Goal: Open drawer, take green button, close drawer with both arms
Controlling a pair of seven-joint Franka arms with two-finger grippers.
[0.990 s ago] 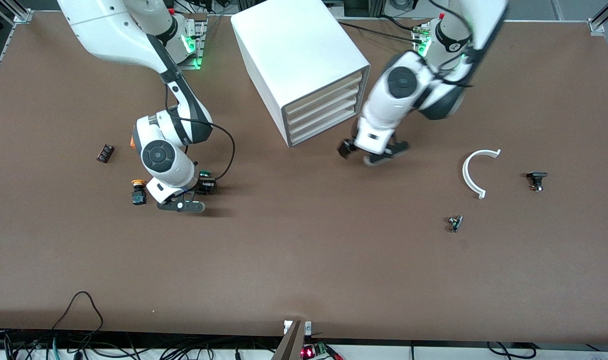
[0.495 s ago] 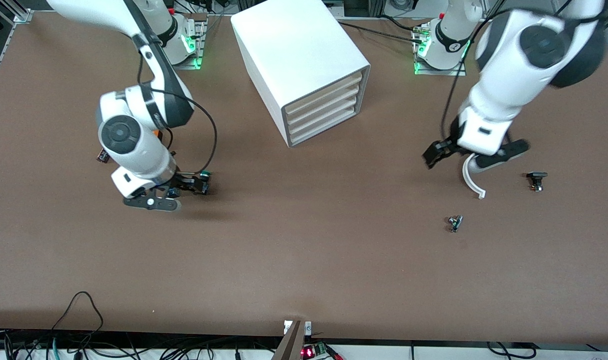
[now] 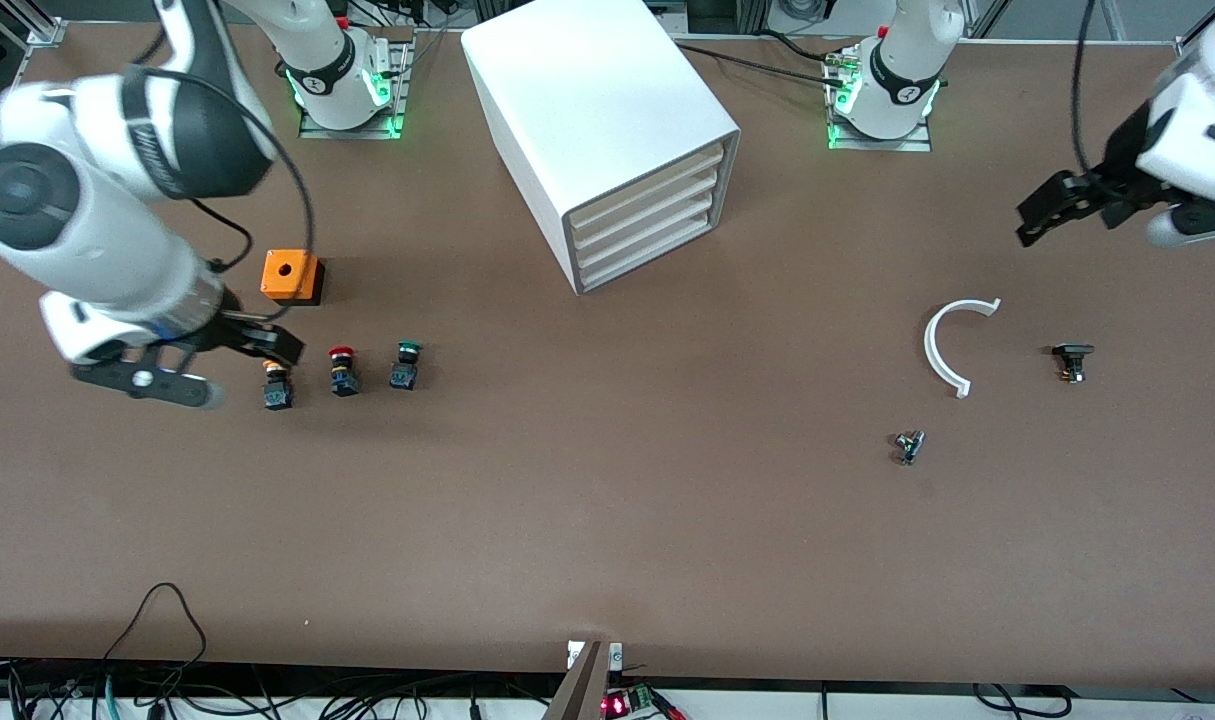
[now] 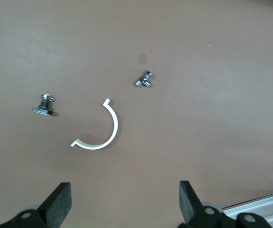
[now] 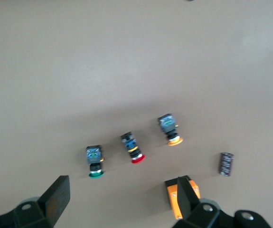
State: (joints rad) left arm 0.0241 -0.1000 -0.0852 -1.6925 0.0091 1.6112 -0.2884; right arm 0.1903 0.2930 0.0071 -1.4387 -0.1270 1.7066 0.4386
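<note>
The right gripper (image 3: 202, 365) hangs open and empty over the bench (image 3: 607, 520), by the yellow-capped button (image 3: 277, 386). The button (image 3: 405, 364) stands just beside the red-capped one (image 3: 342, 369). The cabinet (image 3: 607, 140) has its drawer (image 3: 650, 260) shut. The left gripper (image 3: 1097, 215) hangs open and empty.

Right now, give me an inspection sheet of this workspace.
Surface: brown table, flat.
Job's things: cabinet with all four drawers shut, bottom drawer included; green button on the table beside the red button and yellow button.
Clutter: orange box, white curved piece, two small metal parts, a dark cylinder.
Grippers: left gripper open, empty, raised at its end of the table; right gripper open, empty, beside the yellow button.
Cables: loose cable at the table's front edge.
Surroundings: metal frame parts and grey floor past the table's edges.
</note>
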